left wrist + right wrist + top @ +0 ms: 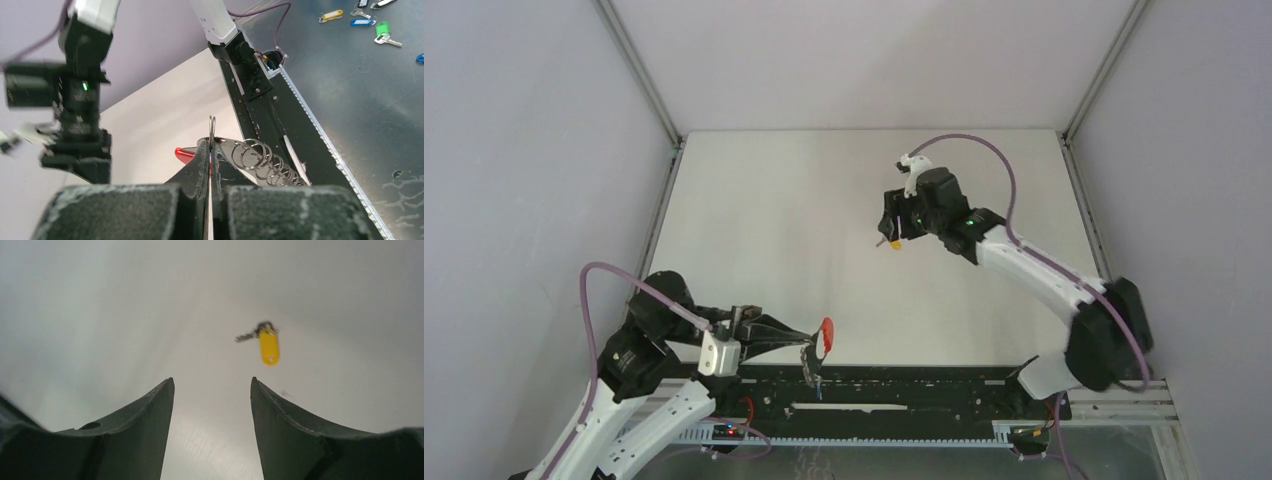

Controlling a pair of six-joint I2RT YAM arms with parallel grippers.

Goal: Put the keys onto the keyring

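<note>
My left gripper (pixel 812 347) hovers over the table's near edge, shut on the keyring. In the left wrist view its jaws (pixel 211 146) pinch a thin metal ring (pixel 212 129). The red tag (pixel 184 153) pokes out to the left and a chain of wire rings (pixel 260 161) trails to the right. From above, the red tag (pixel 826 334) stands upright at the fingertips, and a small blue bit (pixel 820 387) hangs below them. The yellow-headed key (pixel 268 346) lies flat on the table, ahead and slightly right of my right gripper (pixel 211 383), which is open and holds nothing. In the top view that gripper (pixel 887 226) is just above the key (pixel 894 243).
A black rail (pixel 904 385) runs along the near table edge under the left gripper. On the floor beyond it lie spare tagged keys: yellow (pixel 331 16), blue (pixel 361 22) and green (pixel 382 30). Grey walls close in the white table (pixel 824 220) on three sides.
</note>
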